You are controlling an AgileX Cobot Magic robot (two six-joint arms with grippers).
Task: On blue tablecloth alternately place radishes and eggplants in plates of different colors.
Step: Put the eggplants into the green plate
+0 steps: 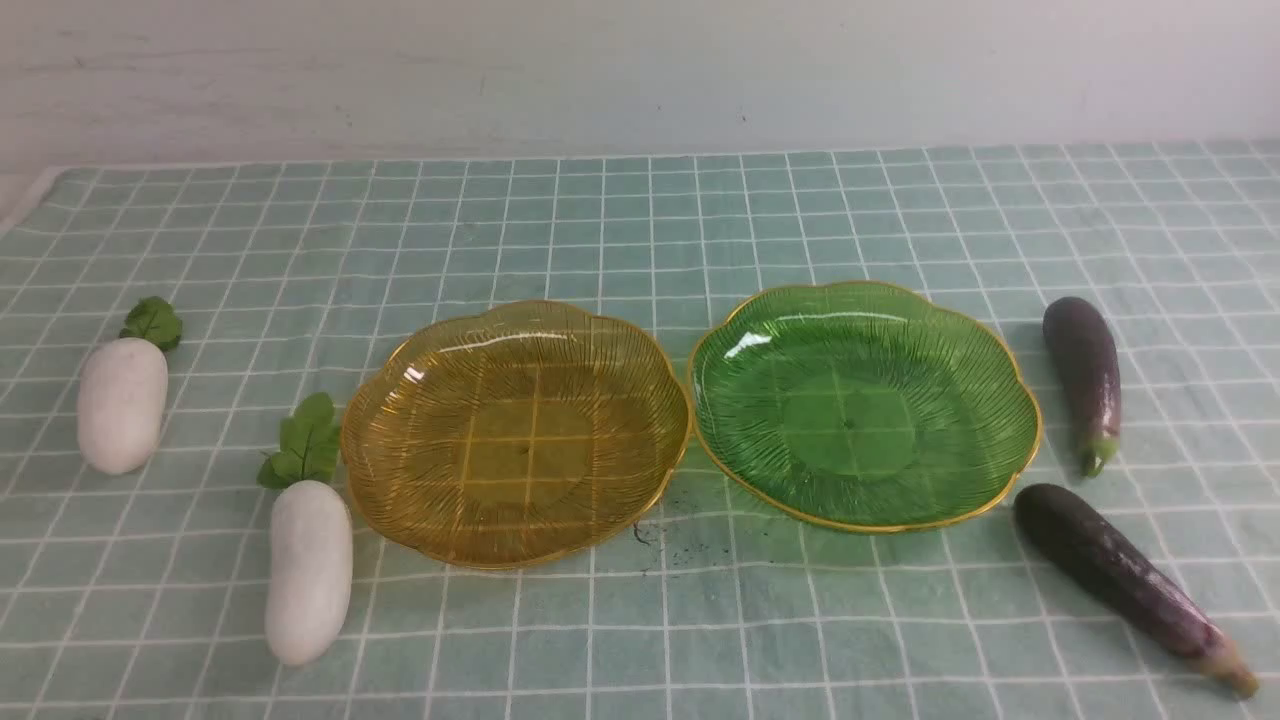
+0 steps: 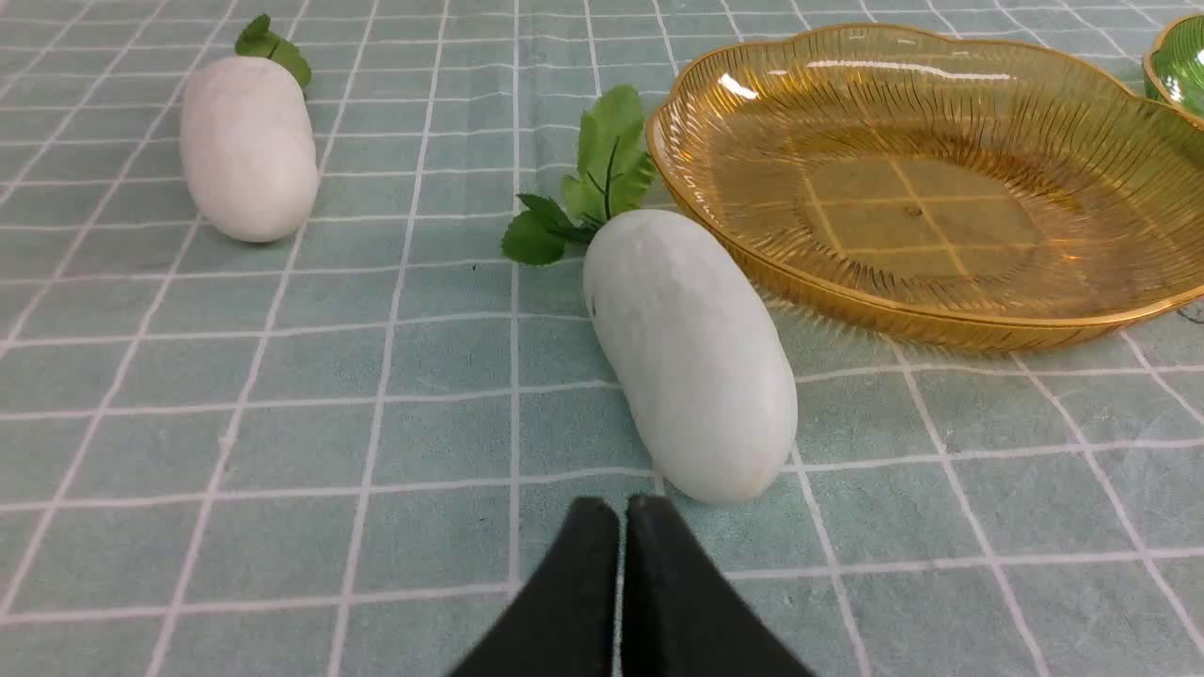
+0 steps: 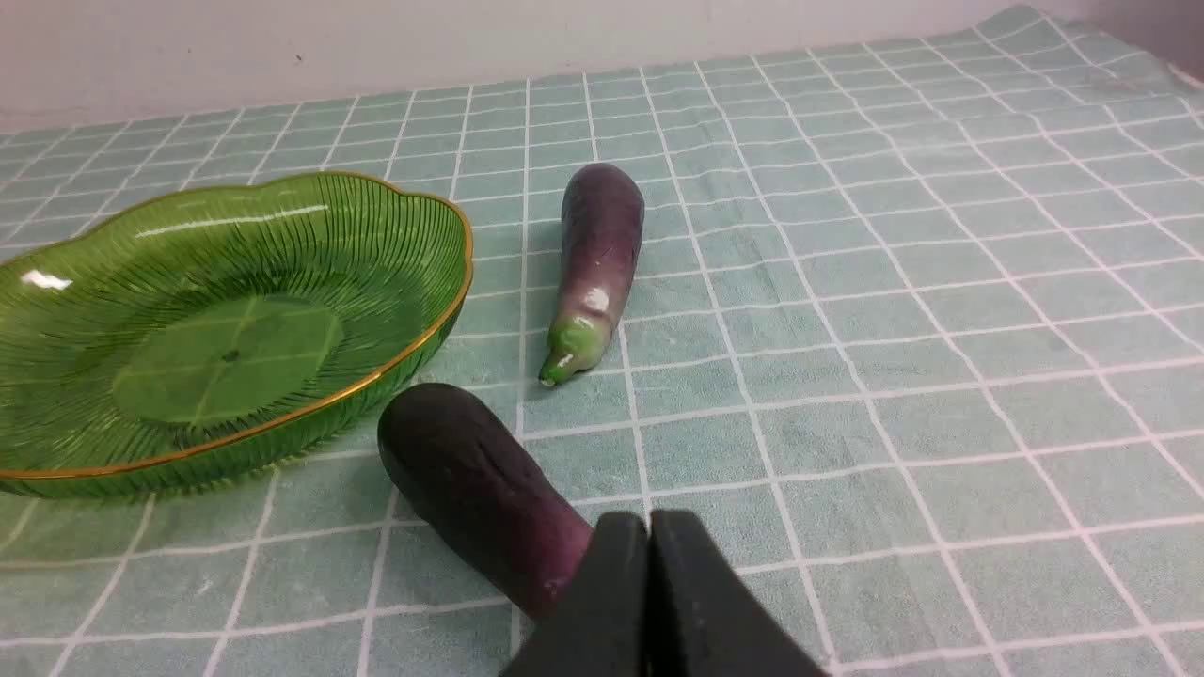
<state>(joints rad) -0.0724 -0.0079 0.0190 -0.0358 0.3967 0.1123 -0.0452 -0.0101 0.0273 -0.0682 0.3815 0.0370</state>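
Observation:
Two empty plates sit side by side mid-cloth on the blue tablecloth (image 1: 640, 210): an amber plate (image 1: 400, 440) and a green plate (image 1: 1010, 440). Left of the amber plate lie two white radishes, one near (image 1: 308, 570), one farther left (image 1: 122, 403). Two purple eggplants lie right of the green plate, one far (image 1: 1083, 370), one near (image 1: 1120, 575). Neither gripper shows in the front view. My left gripper (image 2: 621, 512) is shut and empty, just short of the near radish (image 2: 691, 353). My right gripper (image 3: 649, 527) is shut and empty, just short of the near eggplant (image 3: 480, 489).
A pale wall (image 1: 640, 70) runs behind the cloth's far edge. The cloth's left edge (image 1: 30, 195) shows at the back left. A small dark smudge (image 1: 650, 535) marks the cloth between the plates' front rims.

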